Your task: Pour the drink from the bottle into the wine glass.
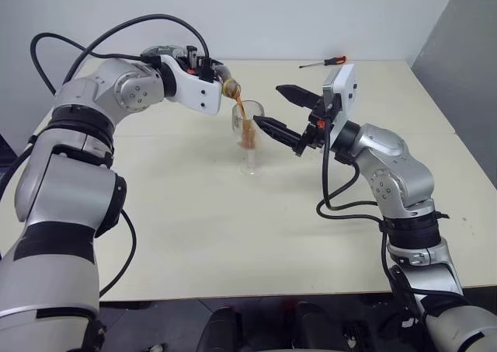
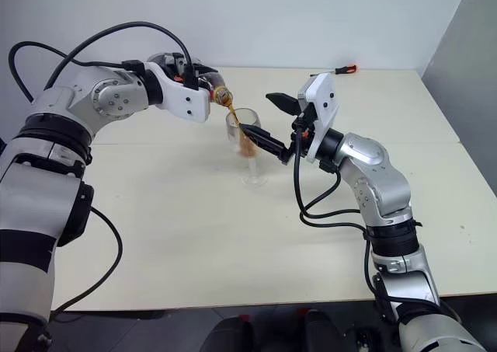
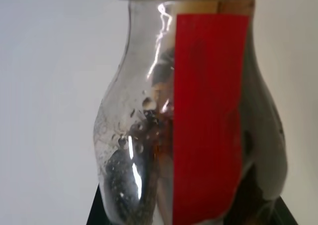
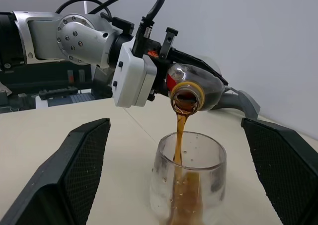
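Left eye view: the left claw [image 1: 217, 72] is clamped on the bottle [image 1: 226, 82], which is tipped with its open mouth turned downward just above the rim of the wine glass [image 1: 248, 138]. A thin stream of the drink [image 1: 243, 111], brown-red in colour, falls from the mouth into the bowl, where liquid has collected. The wine glass stands upright on the pale bench [image 1: 233, 235], near its middle, between the two arms. The right claw [image 1: 289, 115] has its two black fingers spread wide apart; it holds nothing and sits just beside the bowl of the glass on the right, one finger tip close to the glass, though whether it touches cannot be told from these views. Right wrist view: the bottle mouth [image 4: 186, 97] faces the camera, the stream drops inside the glass rim, and the spread fingers [image 4: 74, 170] flank the glass on both sides. Left wrist view: the red label strip [image 3: 208, 111] runs along the clear bottle body. A red-handled screwdriver [image 1: 324, 62] lies at the far edge of the bench.
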Available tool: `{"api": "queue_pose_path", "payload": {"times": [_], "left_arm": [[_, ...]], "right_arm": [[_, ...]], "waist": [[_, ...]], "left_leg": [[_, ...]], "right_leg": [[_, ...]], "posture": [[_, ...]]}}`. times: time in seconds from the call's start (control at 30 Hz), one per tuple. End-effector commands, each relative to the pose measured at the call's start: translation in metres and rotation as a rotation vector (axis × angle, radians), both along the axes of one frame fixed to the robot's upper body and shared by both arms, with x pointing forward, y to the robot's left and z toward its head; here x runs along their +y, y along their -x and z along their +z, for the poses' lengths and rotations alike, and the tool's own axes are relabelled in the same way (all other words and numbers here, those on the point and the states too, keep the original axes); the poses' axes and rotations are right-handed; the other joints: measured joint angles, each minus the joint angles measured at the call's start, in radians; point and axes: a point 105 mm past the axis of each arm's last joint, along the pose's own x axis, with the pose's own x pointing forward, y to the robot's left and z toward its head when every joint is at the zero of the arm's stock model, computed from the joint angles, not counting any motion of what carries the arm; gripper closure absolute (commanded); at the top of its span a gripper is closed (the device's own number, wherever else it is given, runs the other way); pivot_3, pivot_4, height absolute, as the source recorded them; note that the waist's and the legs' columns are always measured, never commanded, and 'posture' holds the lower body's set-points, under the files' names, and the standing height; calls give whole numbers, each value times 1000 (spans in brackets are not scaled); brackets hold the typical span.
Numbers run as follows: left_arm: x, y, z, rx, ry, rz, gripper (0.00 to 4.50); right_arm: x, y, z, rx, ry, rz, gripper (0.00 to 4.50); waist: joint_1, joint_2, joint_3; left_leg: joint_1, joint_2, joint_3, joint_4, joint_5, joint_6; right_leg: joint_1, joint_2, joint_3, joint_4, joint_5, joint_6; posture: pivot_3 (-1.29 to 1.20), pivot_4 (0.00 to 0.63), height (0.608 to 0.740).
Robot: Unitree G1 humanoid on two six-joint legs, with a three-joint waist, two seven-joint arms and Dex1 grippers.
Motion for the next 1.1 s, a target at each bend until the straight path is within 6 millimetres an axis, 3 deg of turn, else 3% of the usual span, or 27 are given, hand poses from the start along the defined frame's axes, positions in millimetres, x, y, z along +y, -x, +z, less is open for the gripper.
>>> {"api": "queue_pose_path", "payload": {"times": [0.03, 1.1], "left_arm": [[-3, 4, 30, -91, 20, -16, 3363], [-7, 4, 36, -116, -7, -22, 3363]], "right_arm": [[-1, 3, 13, -61, -15, 3, 0], [-2, 1, 15, -63, -19, -6, 0]], "waist": [[0, 0, 0], [0, 0, 0]], "left_leg": [[0, 0, 0, 0, 0, 0], [0, 0, 0, 0, 0, 0]], "right_leg": [[0, 0, 0, 0, 0, 0], [0, 0, 0, 0, 0, 0]], "posture": [[0, 150, 740], [0, 150, 740]]}}
